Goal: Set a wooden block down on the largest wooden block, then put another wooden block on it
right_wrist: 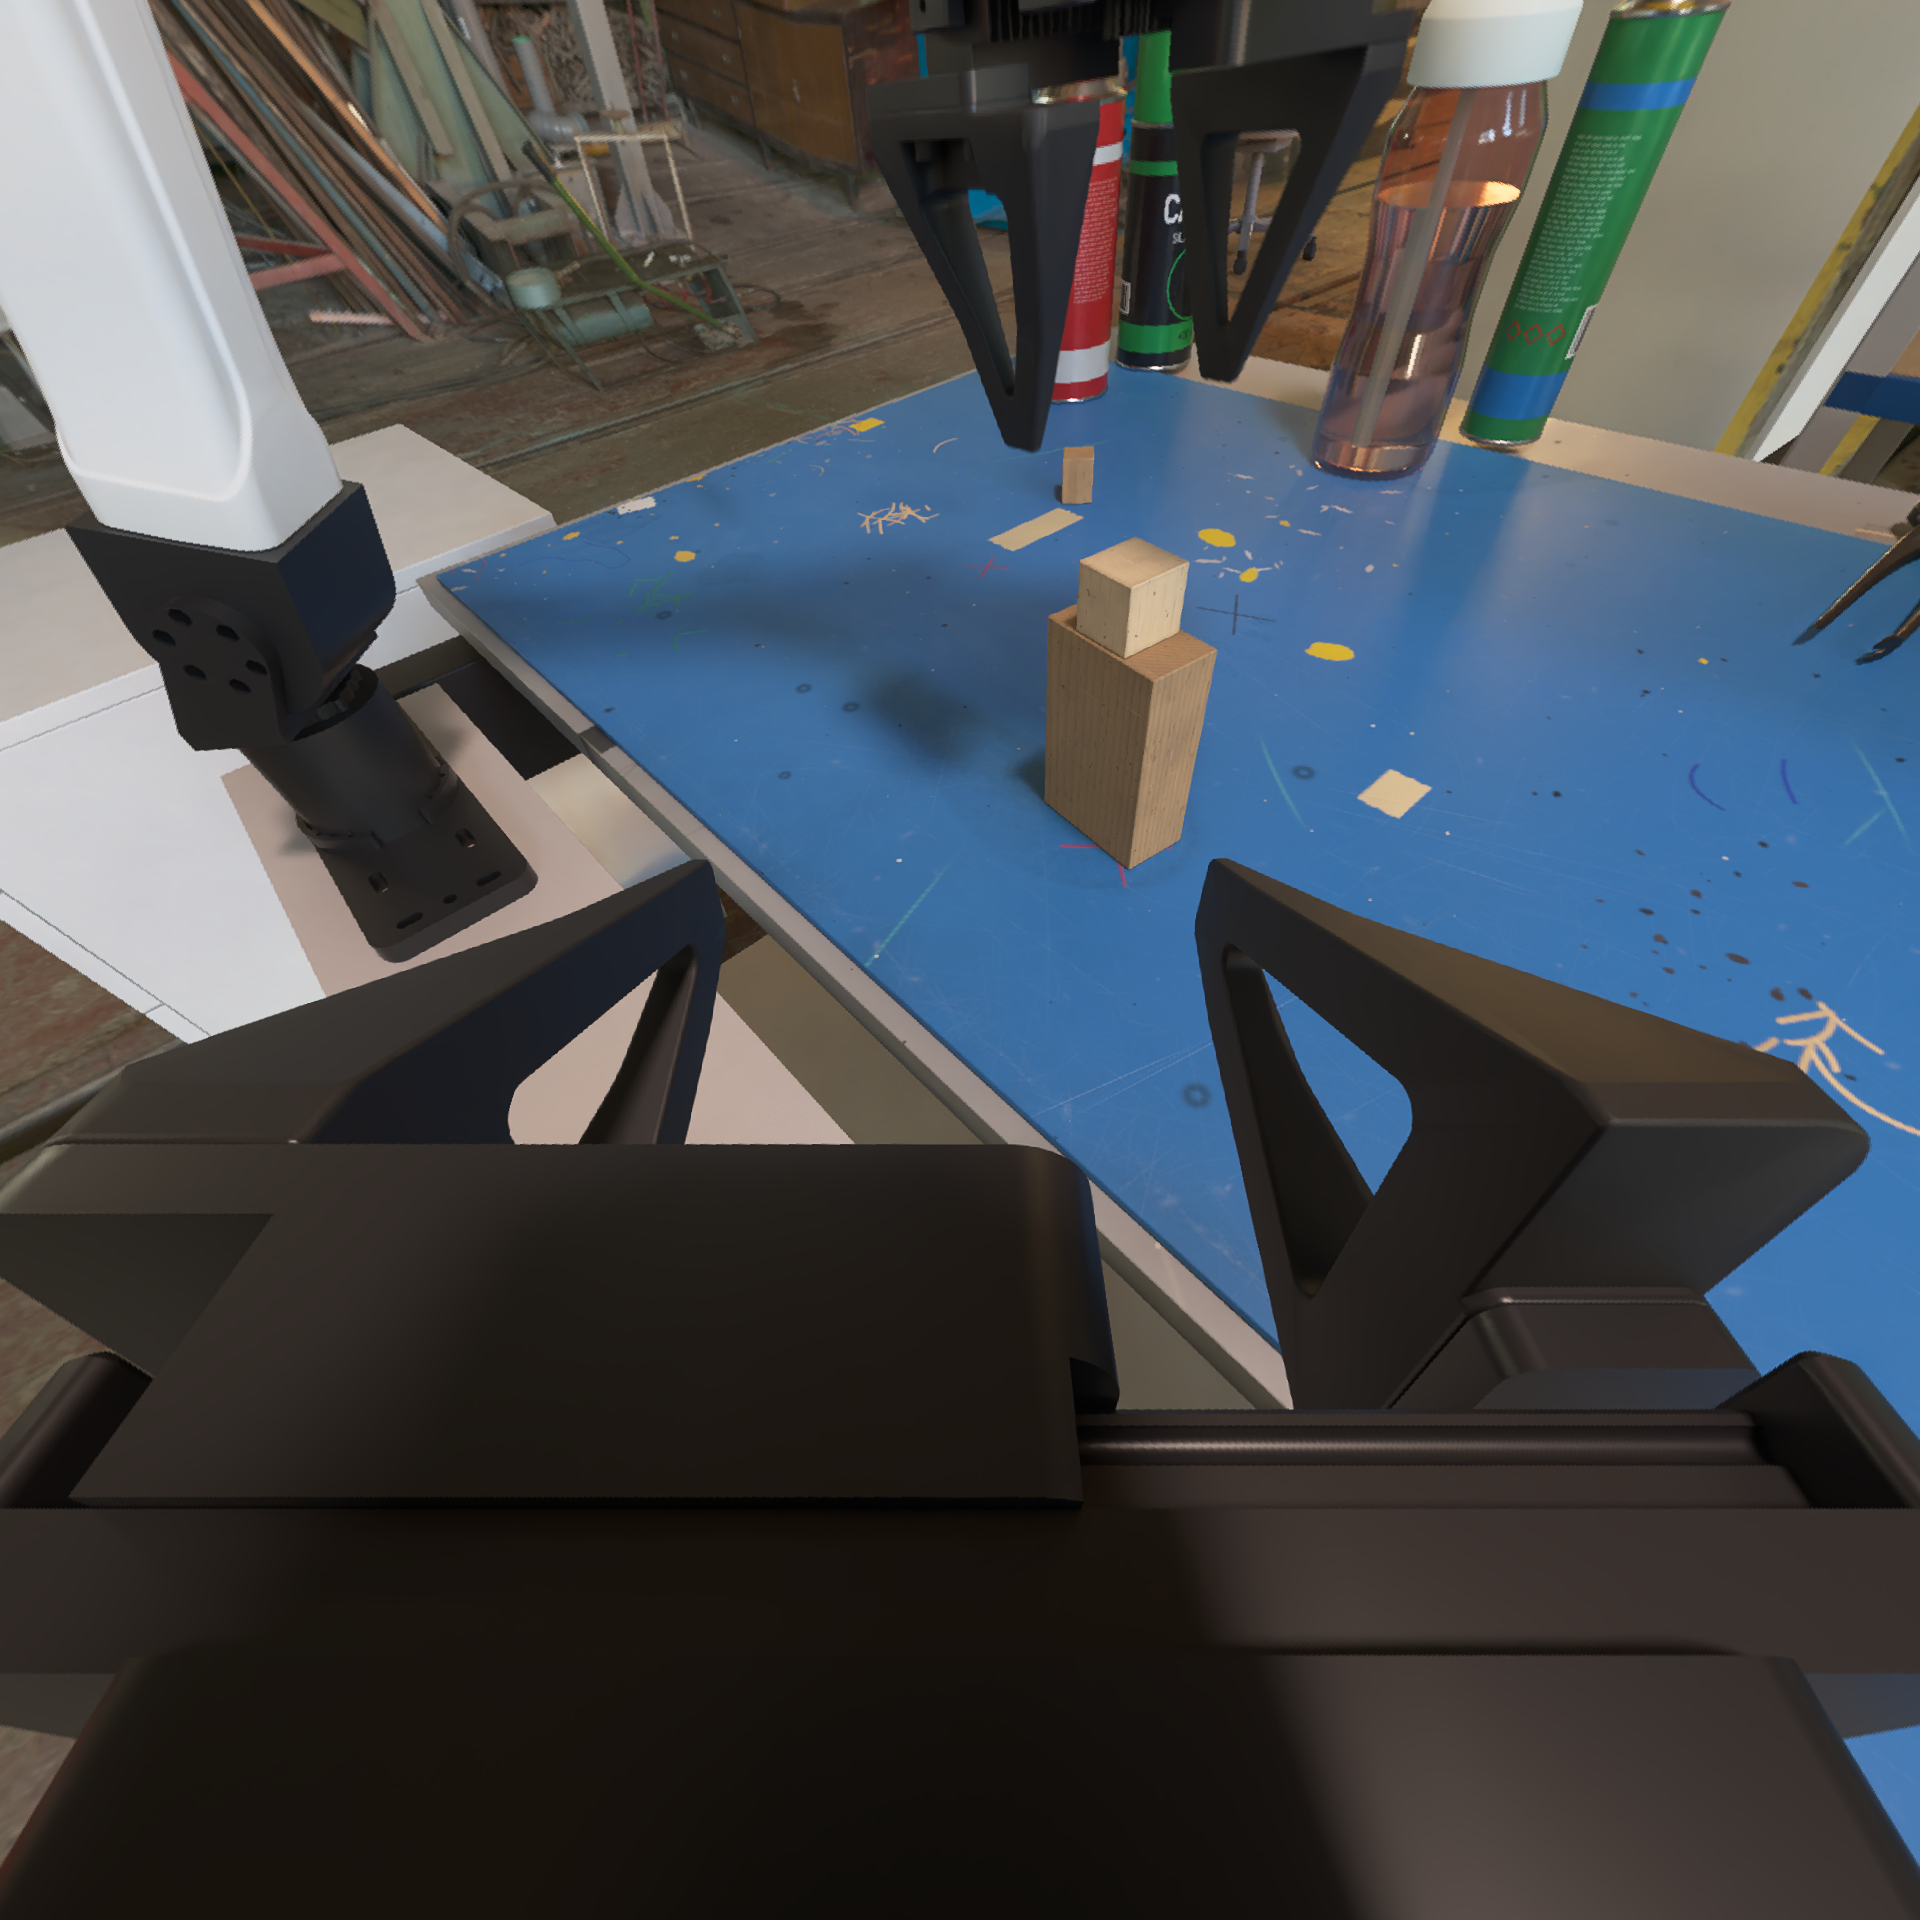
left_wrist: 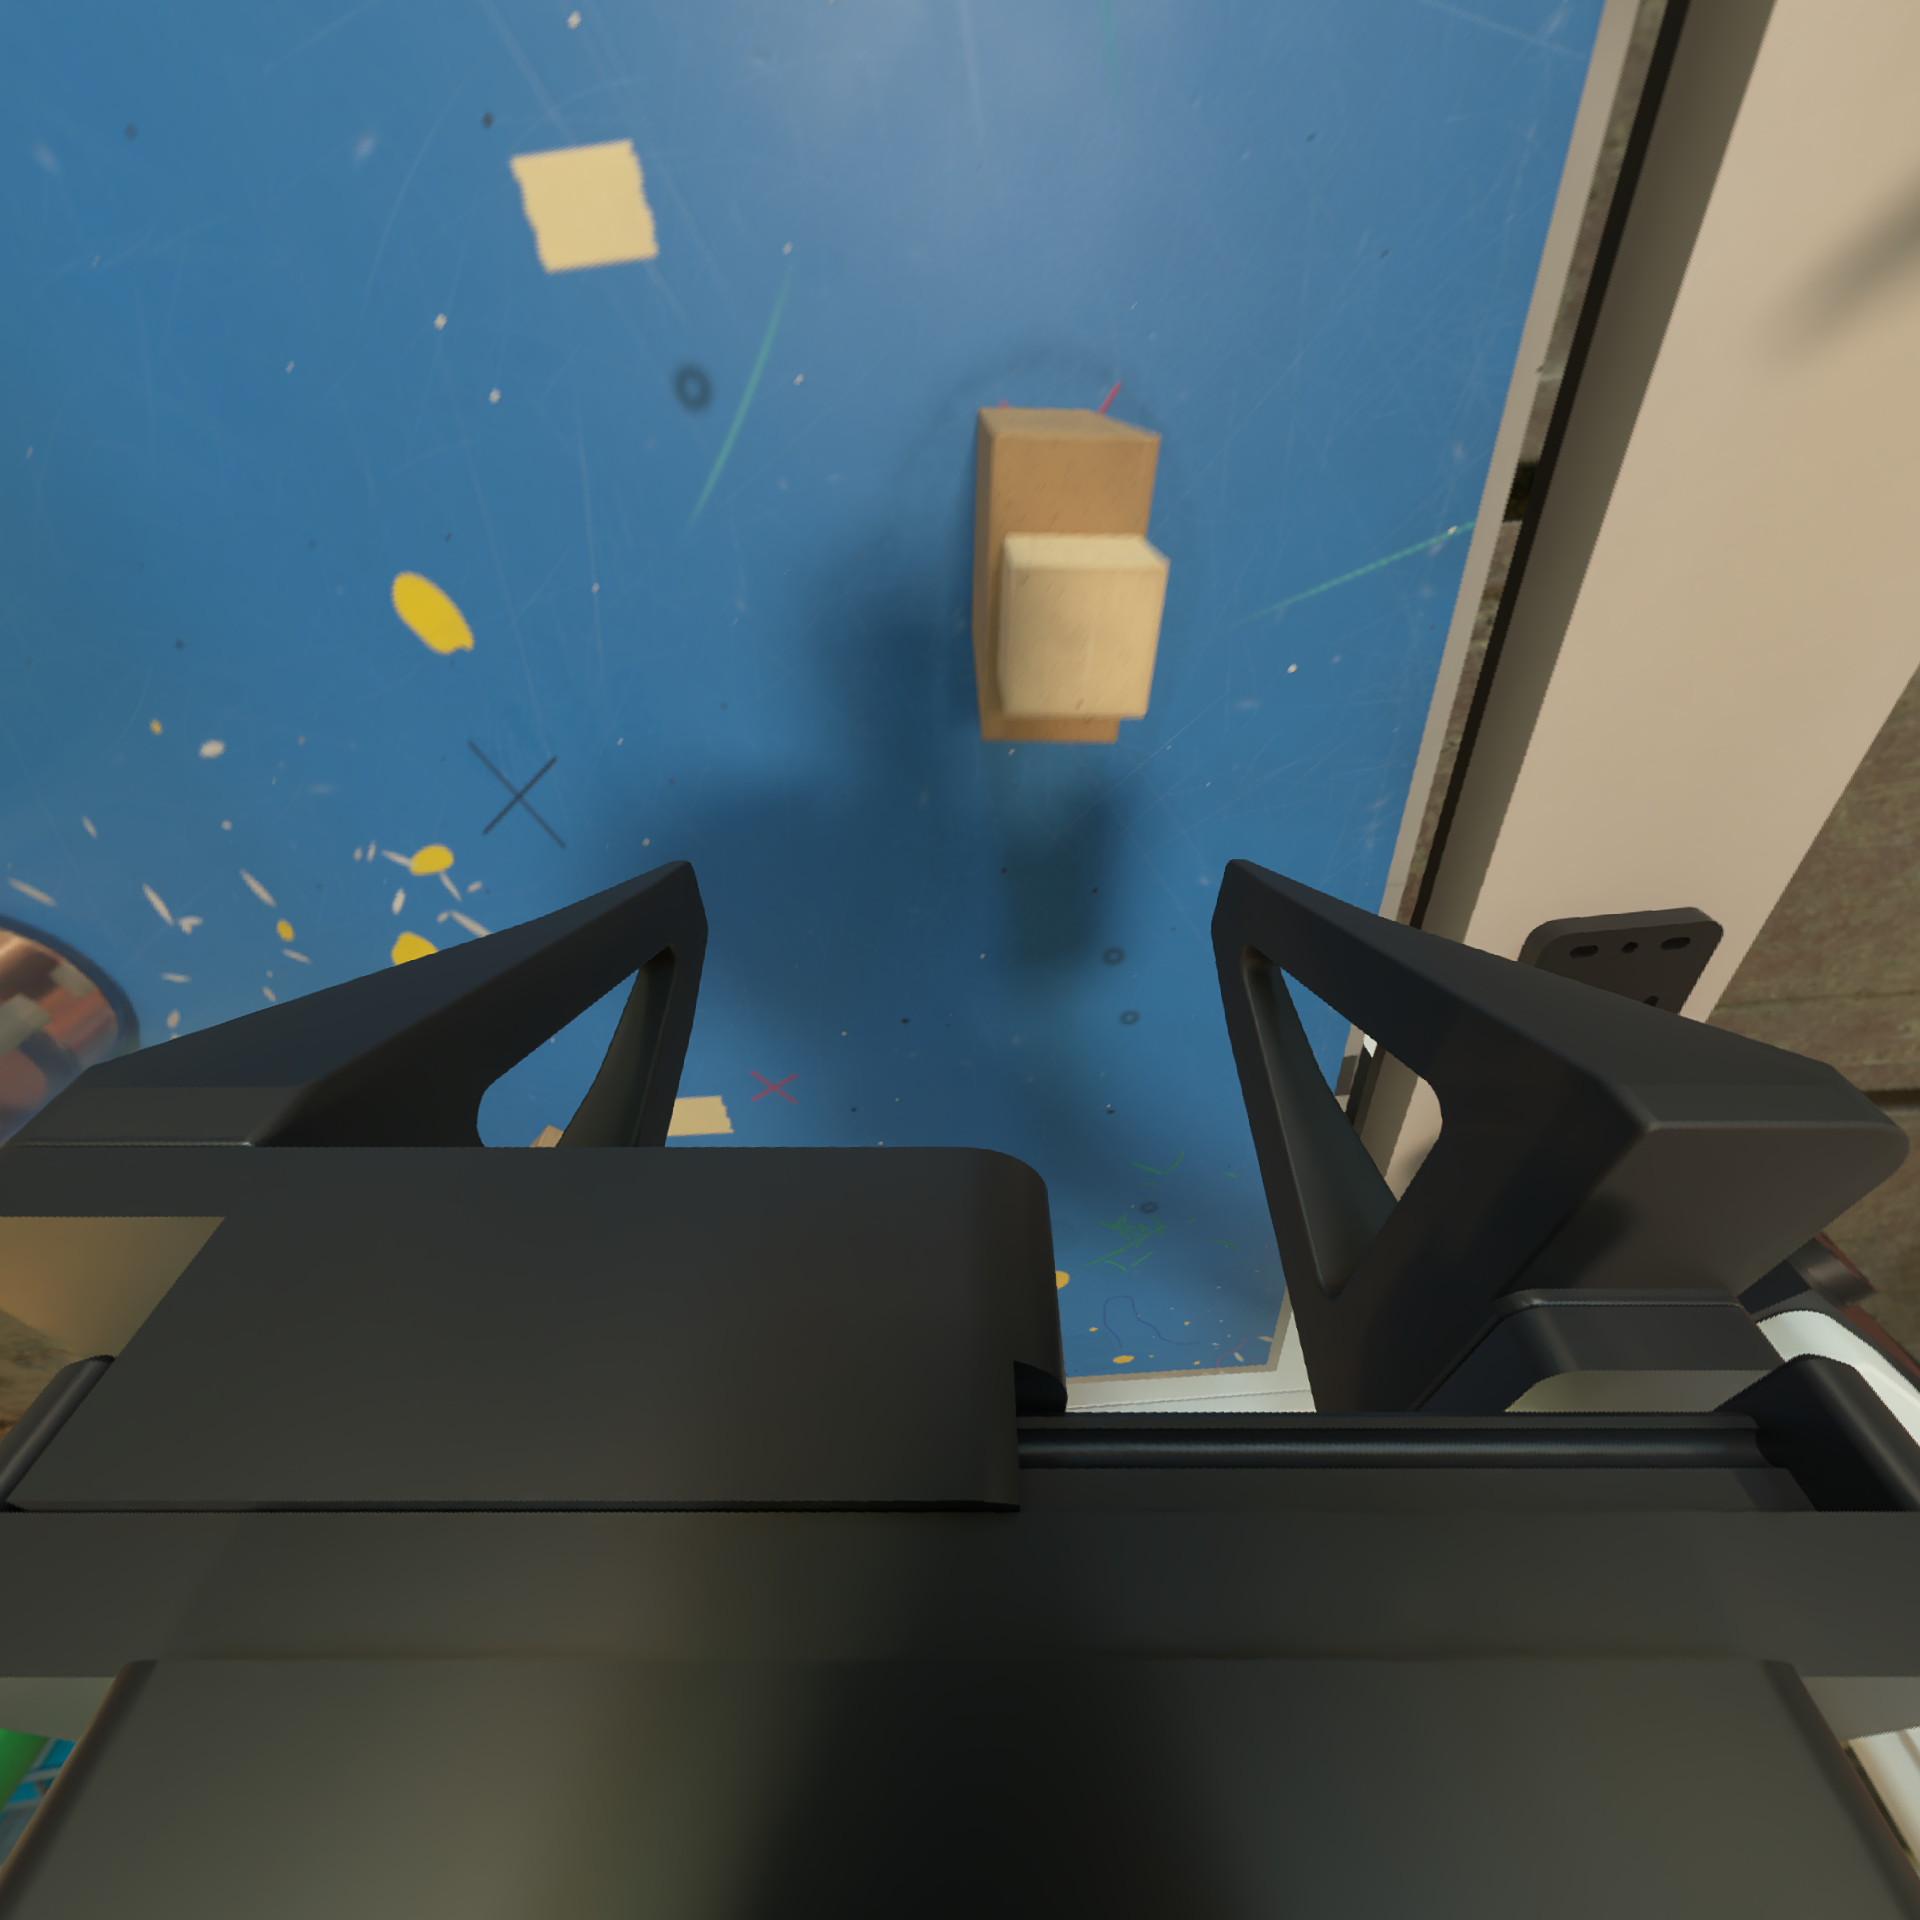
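Observation:
The largest wooden block (right_wrist: 1127,748) stands upright on the blue table (right_wrist: 1558,935). A pale wooden cube (right_wrist: 1132,597) rests on its top, slightly off-centre. The left wrist view shows both from above: the big block (left_wrist: 1065,478) and the cube (left_wrist: 1081,634). A small wooden block (right_wrist: 1077,475) stands on the table farther back. My left gripper (left_wrist: 961,873) is open and empty, high above the table; in the right wrist view it (right_wrist: 1120,405) hangs just above the small block. My right gripper (right_wrist: 956,883) is open and empty, near the table's edge, short of the stack.
A red can (right_wrist: 1086,270), a dark green bottle (right_wrist: 1153,260), a clear bottle (right_wrist: 1423,281) and a green can (right_wrist: 1579,229) stand along the far edge. An arm base (right_wrist: 343,748) is mounted left of the table. A metal tool (right_wrist: 1870,603) lies at the right.

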You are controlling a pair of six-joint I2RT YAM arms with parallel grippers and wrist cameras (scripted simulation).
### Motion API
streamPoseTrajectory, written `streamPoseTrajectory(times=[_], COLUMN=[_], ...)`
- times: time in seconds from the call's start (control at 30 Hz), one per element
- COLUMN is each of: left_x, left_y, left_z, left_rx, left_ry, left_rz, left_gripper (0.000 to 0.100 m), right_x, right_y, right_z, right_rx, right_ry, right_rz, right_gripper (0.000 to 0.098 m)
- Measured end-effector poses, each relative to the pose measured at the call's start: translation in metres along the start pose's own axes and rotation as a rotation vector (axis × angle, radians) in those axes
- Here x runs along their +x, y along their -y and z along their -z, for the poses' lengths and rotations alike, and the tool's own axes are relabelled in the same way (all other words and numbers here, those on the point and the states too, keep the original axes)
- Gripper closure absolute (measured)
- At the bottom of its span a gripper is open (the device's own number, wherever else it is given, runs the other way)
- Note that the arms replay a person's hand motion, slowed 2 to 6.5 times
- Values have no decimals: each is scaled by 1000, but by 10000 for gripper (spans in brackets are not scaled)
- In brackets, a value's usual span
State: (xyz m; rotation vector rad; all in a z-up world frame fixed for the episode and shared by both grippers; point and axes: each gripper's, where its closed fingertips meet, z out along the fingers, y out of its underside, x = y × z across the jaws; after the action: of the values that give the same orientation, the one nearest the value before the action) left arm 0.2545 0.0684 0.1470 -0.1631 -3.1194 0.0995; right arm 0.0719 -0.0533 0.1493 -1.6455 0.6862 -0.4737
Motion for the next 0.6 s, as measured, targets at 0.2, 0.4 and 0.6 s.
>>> streamPoseTrajectory(times=[0.2, 0.4, 0.6], left_x=[-21, -44, -73], left_y=[-37, -78, -116], left_z=[12, 17, 14], left_rx=[45, 92, 176], left_ry=[44, 116, 176], left_rz=[61, 145, 298], left_gripper=[140, 131, 187], right_x=[-1, -1, -1], right_y=[1, 3, 3], right_z=[1, 2, 2], right_rx=[1, 4, 4], right_ry=[-1, -2, -1], right_rz=[5, 4, 3], right_gripper=[202, 202, 202])
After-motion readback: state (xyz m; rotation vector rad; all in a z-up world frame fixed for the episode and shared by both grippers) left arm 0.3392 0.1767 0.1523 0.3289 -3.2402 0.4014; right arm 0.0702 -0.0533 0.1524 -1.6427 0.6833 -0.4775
